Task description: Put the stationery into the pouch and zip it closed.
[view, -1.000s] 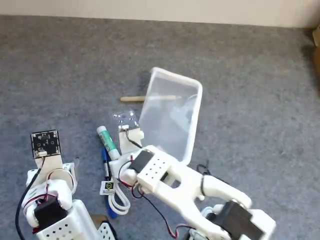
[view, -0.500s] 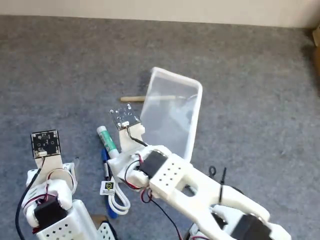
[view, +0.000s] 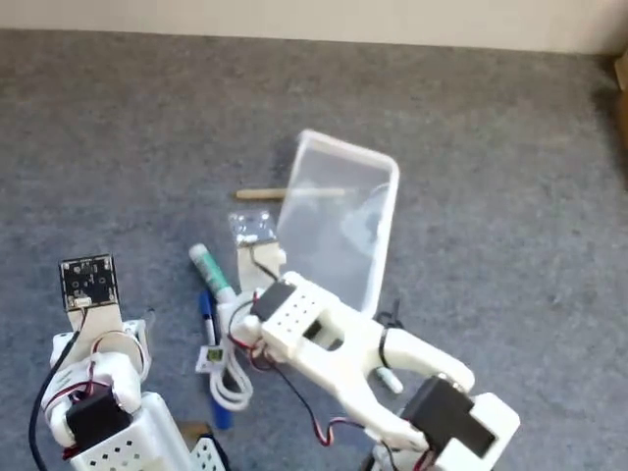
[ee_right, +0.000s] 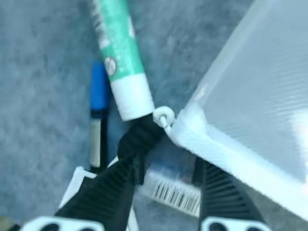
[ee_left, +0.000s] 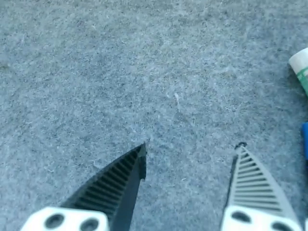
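The translucent pouch (view: 339,231) lies flat on the grey carpet. Left of it lie a wooden stick (view: 257,194), a green and white glue stick (view: 210,271) and a blue pen (view: 208,322). My right gripper (view: 257,265) sits at the pouch's near left corner. In the right wrist view it (ee_right: 168,163) is open. The white zip pull (ee_right: 140,138) and the pouch corner (ee_right: 180,127) lie just past its tips, and a barcoded packet (ee_right: 172,191) lies under the gap. My left gripper (ee_left: 190,149) hangs open over bare carpet.
A coiled white cable (view: 228,381) with a tag lies by the right arm's wrist, next to the pen. The left arm (view: 98,392) stands at the near left. The glue stick's end (ee_left: 301,67) is off to one side of the left gripper. Bare carpet lies beyond and right of the pouch.
The right arm shifted a little and came down slightly at the pouch's near corner, and its gripper opened. The pouch shifted slightly and the white cable slid a little. The left arm kept still.
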Action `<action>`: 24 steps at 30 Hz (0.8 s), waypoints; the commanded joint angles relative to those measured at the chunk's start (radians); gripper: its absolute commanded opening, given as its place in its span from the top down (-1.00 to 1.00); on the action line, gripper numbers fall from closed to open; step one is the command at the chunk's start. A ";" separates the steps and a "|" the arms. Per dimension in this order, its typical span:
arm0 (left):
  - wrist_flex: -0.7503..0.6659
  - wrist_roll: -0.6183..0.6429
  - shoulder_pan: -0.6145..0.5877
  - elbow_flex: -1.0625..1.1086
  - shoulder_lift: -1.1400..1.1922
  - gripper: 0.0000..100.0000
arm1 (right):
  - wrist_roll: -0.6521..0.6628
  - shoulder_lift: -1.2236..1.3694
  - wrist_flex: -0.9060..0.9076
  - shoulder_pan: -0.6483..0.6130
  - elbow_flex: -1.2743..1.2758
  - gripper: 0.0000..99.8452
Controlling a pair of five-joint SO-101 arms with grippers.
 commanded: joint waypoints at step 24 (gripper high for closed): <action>-0.020 -0.002 -0.007 -0.016 -0.008 0.44 | -0.029 -0.231 0.051 0.168 -0.062 0.66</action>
